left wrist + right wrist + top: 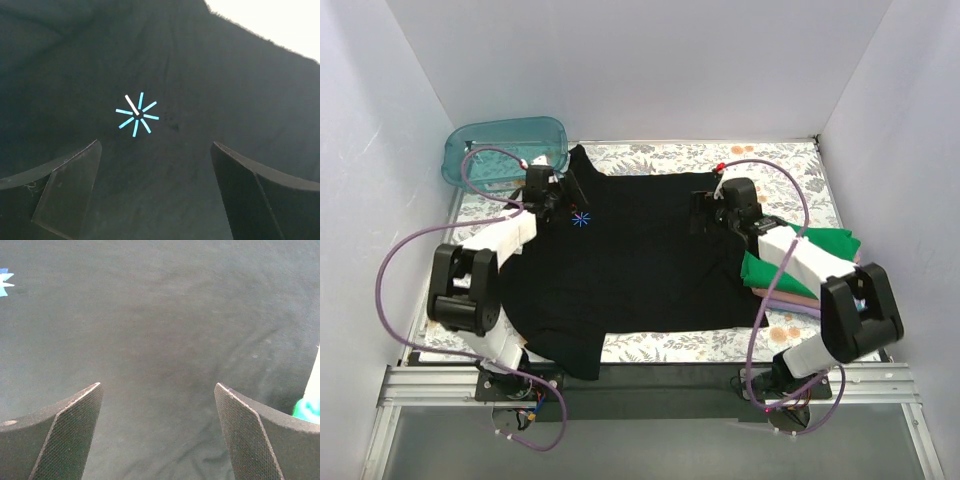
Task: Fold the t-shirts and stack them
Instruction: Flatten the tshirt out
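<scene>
The black t-shirt lies spread flat across the table, its blue starburst mark near the far left. My left gripper hovers open over the shirt beside the mark, which shows in the left wrist view. My right gripper is open and empty over the shirt's far right part; black cloth fills its view. A folded stack sits at the right: a green t-shirt on top, tan-pink and lavender edges beneath.
A teal plastic tub stands at the far left corner. The table has a floral cover. White walls enclose the back and both sides. The shirt's near left corner hangs over the front edge.
</scene>
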`<state>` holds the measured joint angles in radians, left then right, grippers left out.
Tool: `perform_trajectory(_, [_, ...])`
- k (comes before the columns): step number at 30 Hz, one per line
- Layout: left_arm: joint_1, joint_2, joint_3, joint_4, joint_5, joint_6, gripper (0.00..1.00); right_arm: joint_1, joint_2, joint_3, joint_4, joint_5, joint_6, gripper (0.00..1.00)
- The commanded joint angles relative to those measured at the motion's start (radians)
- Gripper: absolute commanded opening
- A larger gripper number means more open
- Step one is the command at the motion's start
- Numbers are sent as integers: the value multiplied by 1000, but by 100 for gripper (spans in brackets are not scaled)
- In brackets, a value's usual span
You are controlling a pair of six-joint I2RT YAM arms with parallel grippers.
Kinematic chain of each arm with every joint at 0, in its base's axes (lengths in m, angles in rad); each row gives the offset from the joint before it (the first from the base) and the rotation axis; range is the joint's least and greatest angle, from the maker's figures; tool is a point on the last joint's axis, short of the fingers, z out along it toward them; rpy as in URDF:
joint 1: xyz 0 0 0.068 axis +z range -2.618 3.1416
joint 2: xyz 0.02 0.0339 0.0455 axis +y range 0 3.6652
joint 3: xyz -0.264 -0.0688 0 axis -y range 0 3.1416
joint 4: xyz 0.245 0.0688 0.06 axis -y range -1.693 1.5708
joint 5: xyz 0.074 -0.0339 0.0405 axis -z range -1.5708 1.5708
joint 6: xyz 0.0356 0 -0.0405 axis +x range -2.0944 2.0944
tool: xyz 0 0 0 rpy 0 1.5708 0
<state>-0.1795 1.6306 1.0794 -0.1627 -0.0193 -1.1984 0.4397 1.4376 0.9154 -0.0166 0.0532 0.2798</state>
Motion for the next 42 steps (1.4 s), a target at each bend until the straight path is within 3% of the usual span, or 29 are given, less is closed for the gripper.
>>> perform_trajectory(1, [-17,79,29,54,-13,37,91,-64,108,68,-57,53,13,98])
perform_trajectory(8, [-14,276,161,58,-223,20,91,-142,329,235,-85,-35,-44,97])
perform_trajectory(14, [0,409,270,9,-356,43,91,-145,507,367,-115,26,-34,97])
perform_trajectory(22, [31,500,362,12,-294,42,91,-199,676,528,-220,68,18,97])
perform_trajectory(30, [31,586,462,17,-225,74,91,-254,799,686,-240,-19,-5,96])
perform_trajectory(37, [31,611,537,43,-154,112,92,-253,797,764,-240,-78,-77,97])
perform_trajectory(42, [20,525,519,38,-38,108,91,-242,683,735,-240,-122,-131,98])
